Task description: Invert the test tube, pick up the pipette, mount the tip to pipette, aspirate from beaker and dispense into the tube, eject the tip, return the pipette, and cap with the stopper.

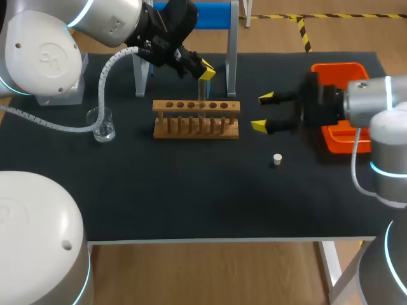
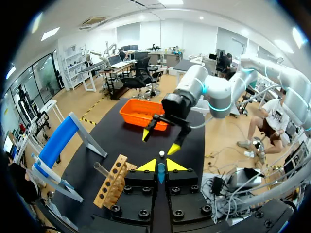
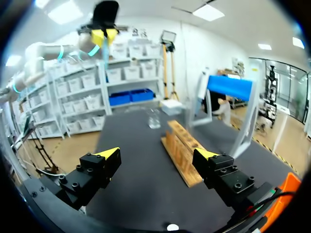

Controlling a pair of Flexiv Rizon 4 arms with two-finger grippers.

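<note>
Over the rack [image 1: 196, 119], the left gripper [image 1: 205, 72] clamps the blue pipette [image 1: 201, 92]: likely light, slick plastic, best gripped mid-length, gently

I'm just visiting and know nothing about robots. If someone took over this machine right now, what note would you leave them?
Left gripper: shut on the blue pipette, held over the wooden rack.
Right gripper: open, empty, between rack and orange tray.
Beaker stands left of the rack; stopper lies loose in front.
Done: pipette grasped; whether tube inverted, unclear.
Left: the later pipette steps, then capping. The pipette itself is visible.
</note>
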